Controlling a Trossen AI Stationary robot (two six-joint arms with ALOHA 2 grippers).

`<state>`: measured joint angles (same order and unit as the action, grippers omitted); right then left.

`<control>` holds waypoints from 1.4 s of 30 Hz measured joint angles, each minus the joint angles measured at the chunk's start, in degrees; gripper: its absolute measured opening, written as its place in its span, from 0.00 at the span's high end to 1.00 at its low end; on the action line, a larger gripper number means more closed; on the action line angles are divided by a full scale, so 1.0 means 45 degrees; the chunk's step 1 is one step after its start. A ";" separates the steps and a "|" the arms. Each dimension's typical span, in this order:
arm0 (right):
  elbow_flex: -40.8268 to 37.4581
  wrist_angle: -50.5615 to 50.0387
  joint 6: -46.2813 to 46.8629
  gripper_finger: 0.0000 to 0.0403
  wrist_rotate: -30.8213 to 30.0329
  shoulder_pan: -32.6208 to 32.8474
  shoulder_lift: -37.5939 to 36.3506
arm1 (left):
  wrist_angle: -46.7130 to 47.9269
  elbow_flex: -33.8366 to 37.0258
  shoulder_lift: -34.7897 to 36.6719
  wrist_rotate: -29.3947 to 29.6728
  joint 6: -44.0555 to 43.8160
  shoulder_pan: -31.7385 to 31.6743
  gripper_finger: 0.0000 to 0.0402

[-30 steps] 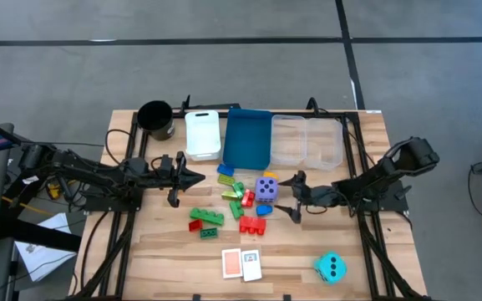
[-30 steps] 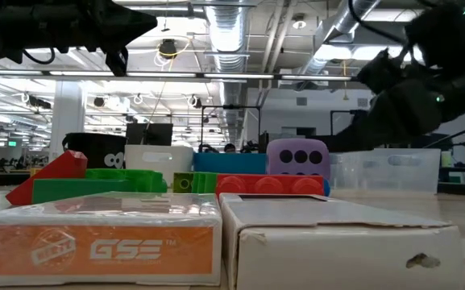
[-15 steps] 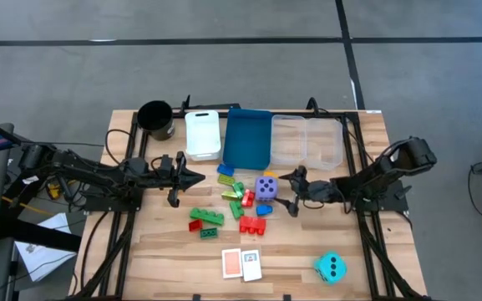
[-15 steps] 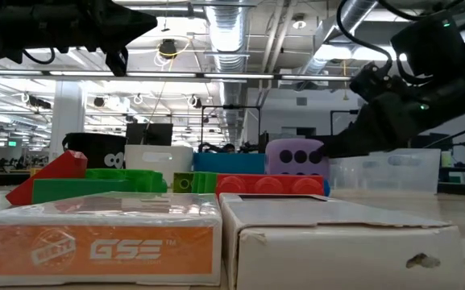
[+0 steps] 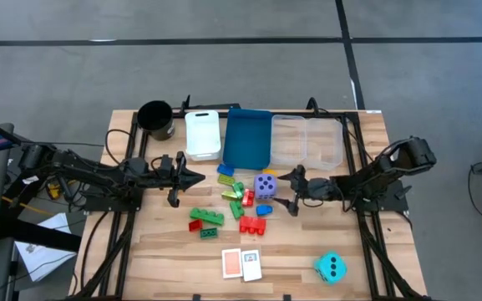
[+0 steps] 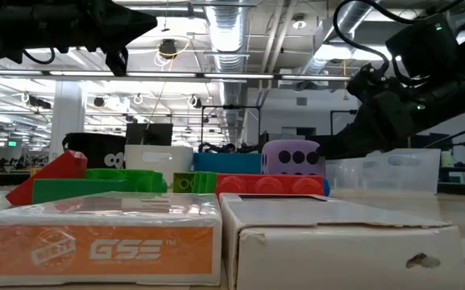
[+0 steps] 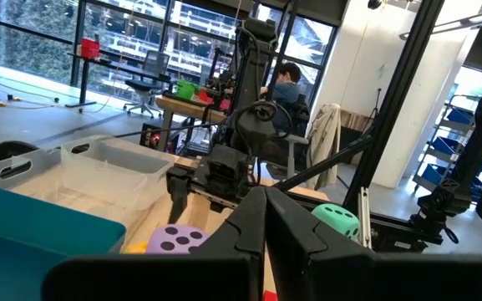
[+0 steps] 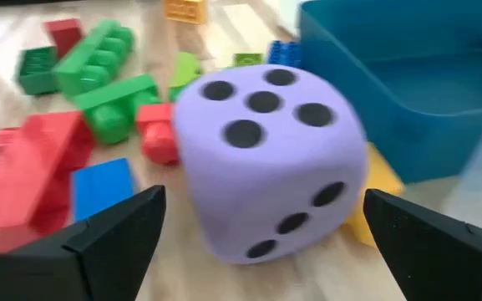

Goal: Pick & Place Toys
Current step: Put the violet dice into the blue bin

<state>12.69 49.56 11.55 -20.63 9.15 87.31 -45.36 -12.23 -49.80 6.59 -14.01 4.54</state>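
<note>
progress: none binned, all toys on table | right gripper [image 5: 286, 191]: jaws wide, empty, just at 3 o'clock of purple die [image 5: 265, 186] | left gripper [image 5: 200, 177]: closed, empty, waiting at 9 o'clock of bricks [image 5: 239, 201]

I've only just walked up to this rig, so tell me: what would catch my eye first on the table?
The purple die at the table's middle, with the right gripper open right beside it, its fingers either side in the right wrist view. Left of it lies a scatter of bricks; the cyan die sits alone at the near right corner.
</note>
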 joint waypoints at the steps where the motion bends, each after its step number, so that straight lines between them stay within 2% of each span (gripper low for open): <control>1: 0.0000 0.0102 -0.0014 0.01 0.0210 0.0000 0.0000 | -0.0005 0.0000 0.0000 0.0000 0.0001 0.0000 1.00; 11: 0.0776 -0.0120 -0.0155 0.01 0.3230 0.0063 0.0000 | 0.0000 0.0000 0.0000 0.0000 0.0000 0.0000 1.00; 22: 0.1858 -0.2332 -0.0104 0.01 0.2207 0.0165 -0.0007 | 0.0010 0.0000 0.0005 0.0000 0.0002 0.0000 1.00; 29: 0.3173 -0.5144 0.0006 0.01 0.2182 0.0221 -0.0010 | 0.0039 0.0000 0.0005 -0.0003 0.0002 0.0003 1.00; 32: 0.3908 -0.6661 0.0006 0.01 0.1587 0.0470 -0.0010 | 0.0039 0.0000 0.0005 -0.0001 0.0001 0.0004 1.00; 36: 0.4692 -0.8431 -0.0103 0.01 -0.0301 0.1158 -0.0010 | 0.0039 0.0000 0.0005 0.0000 0.0002 0.0005 1.00; 42: 0.4930 -0.8718 -0.0643 0.01 -0.2581 0.2211 -0.0010 | 0.0039 0.0000 0.0005 -0.0001 -0.0002 0.0004 1.00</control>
<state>34.87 10.33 8.65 -32.24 19.09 87.26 -45.19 -12.23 -49.78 6.59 -14.02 4.55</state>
